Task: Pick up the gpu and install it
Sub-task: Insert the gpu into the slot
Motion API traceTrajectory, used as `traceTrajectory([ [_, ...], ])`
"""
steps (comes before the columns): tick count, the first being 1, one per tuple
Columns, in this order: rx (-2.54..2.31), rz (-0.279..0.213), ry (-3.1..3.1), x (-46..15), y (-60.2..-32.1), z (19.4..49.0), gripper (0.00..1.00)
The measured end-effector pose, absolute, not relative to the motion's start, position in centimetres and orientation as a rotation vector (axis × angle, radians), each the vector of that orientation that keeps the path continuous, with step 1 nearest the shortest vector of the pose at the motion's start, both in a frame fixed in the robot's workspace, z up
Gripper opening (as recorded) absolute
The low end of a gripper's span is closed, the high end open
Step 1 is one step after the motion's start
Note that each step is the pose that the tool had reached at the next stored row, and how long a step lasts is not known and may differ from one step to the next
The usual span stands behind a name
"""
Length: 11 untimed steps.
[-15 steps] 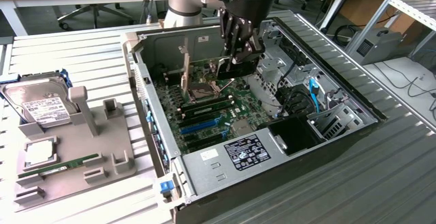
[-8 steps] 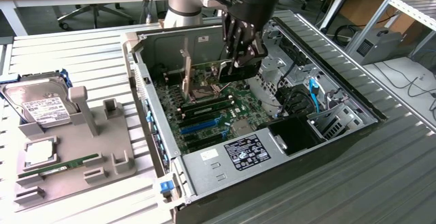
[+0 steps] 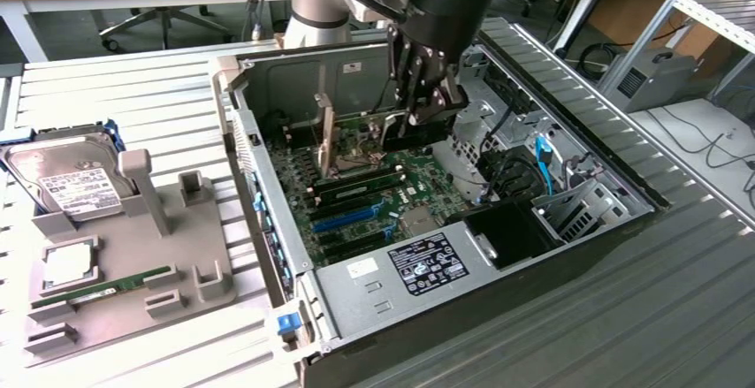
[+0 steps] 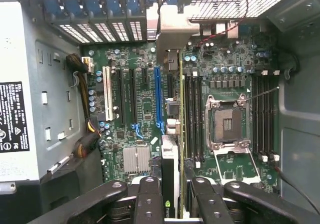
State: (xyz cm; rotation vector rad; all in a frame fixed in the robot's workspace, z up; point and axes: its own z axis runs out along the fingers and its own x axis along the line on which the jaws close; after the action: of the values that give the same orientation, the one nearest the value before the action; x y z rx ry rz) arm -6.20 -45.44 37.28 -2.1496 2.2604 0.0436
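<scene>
The fingers (image 4: 149, 199) are clamped on the gpu (image 4: 169, 159), one either side, holding the card on edge down inside the open case (image 3: 354, 269). It sits over the motherboard (image 4: 142, 106), just beside the long blue slot (image 4: 158, 98) and next to the CPU socket (image 4: 227, 124), its pale bracket (image 4: 172, 26) toward the rear slot covers (image 4: 100, 31). On the desk (image 3: 141, 96), at the exterior view's left, the hard drive (image 3: 65, 185) and RAM stick (image 3: 101, 289) lie in the grey tray (image 3: 177, 264), well apart from the case.

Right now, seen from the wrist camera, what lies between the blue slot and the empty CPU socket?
In the wrist view, the gpu, held edge-on in the gripper, and black memory slots lie between the blue slot and the CPU socket.
</scene>
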Motion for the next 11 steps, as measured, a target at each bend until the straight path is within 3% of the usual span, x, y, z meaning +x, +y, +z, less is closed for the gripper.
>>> traceTrajectory([
  [11,-2.144,0.044,2.266,-6.2,-45.5,35.2,0.27],
])
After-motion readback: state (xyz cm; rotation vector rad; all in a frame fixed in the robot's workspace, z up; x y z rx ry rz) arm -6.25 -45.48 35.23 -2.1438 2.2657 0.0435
